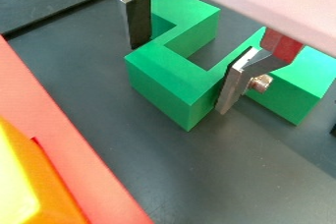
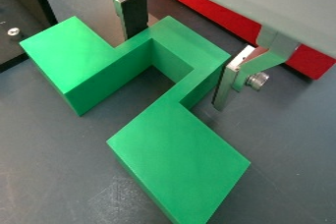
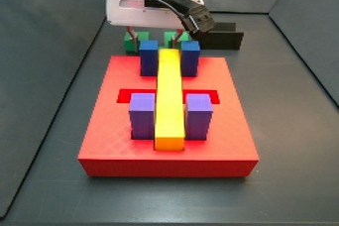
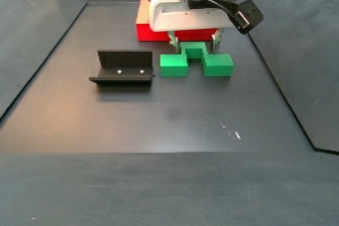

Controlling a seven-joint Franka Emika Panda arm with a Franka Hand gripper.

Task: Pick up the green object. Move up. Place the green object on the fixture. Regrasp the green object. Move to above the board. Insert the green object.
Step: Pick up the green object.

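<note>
— Where's the gripper [image 4: 193,50] right now?

— Down low over the green object [image 4: 195,62], which sits on the dark floor just beside the red board [image 4: 154,27] and a little way from the fixture [image 4: 122,68]. In both wrist views the two silver fingers stand either side of the block's narrow middle bridge.

— Clamped on it?

— Not that I can see. In a wrist view one finger [image 2: 128,10] sits in the notch on one side of the bridge and the other finger [image 2: 234,79] stands at the opposite wall; a sliver of gap seems to show at the pads. I'd call the jaws spread and straddling, not squeezing yet.

— So what does the next move hang on?

— The bridge lying straight between the pads. The block's long axis runs along the line joining the fingers, its two fat ends sticking out to either side of the claw, so closing should pinch the thin waist [image 1: 182,53] end to end. It looks fairly centred to me.

— And the board?

— Behind the claw, with the yellow bar [image 3: 169,96] and blue and purple blocks on it.
</note>
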